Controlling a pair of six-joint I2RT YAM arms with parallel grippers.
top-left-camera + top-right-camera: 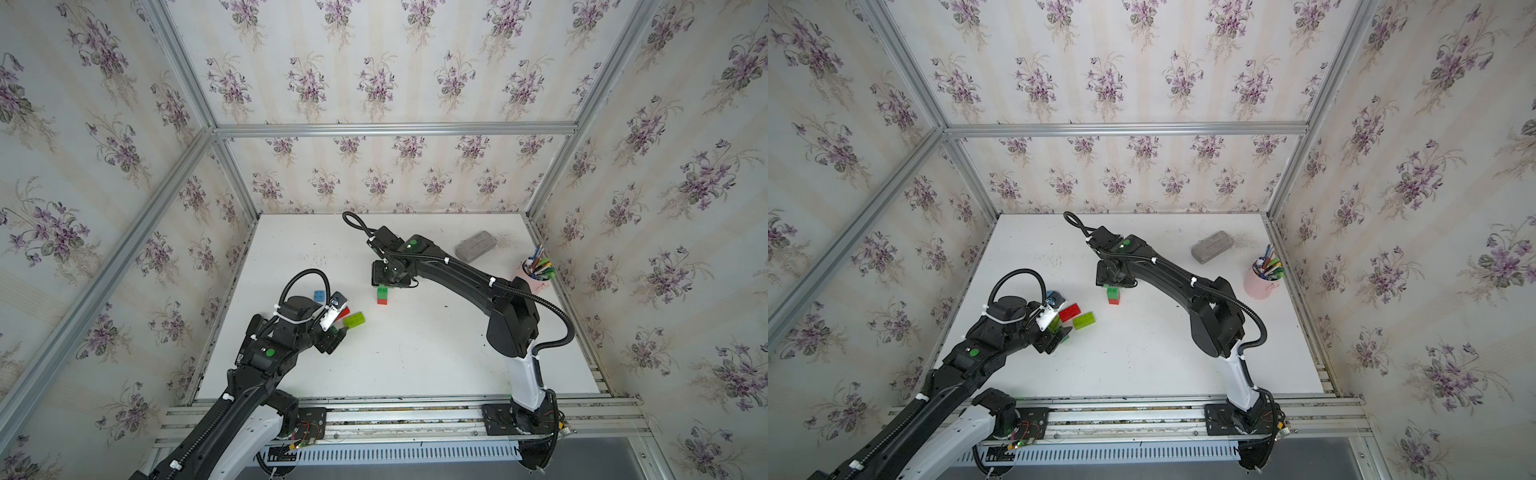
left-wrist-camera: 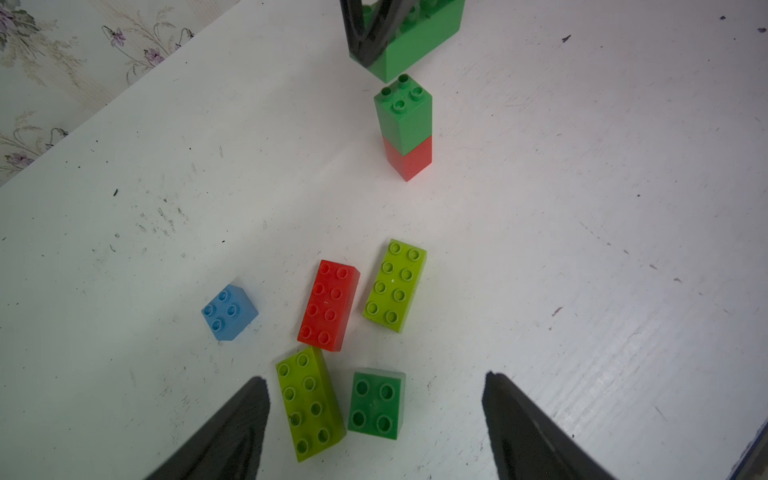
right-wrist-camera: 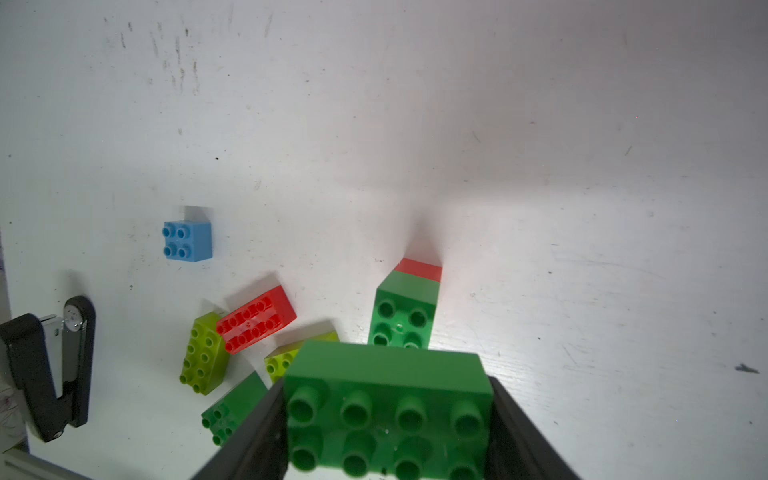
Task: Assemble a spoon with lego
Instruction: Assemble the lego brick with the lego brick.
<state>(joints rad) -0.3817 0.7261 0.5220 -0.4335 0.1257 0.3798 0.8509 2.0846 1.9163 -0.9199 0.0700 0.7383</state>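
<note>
Above the two-brick stack (image 2: 406,129), right gripper (image 3: 386,395) clamps a third, green brick (image 3: 386,365); left gripper (image 2: 375,378) gapes over five loose bricks (image 2: 328,305).

Two-brick stack (image 1: 382,295) on the table (image 1: 415,353), oblong brick (image 3: 386,399) in the right gripper (image 3: 386,384) just above and behind it, loose bricks (image 2: 328,305) clustered to its left, pen cup (image 1: 536,276) and block (image 1: 475,246) far right.

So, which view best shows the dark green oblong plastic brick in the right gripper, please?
Right wrist view: the dark green oblong plastic brick fills the foreground, studs clear. The left wrist view crops it; both top views largely hide it.
</note>
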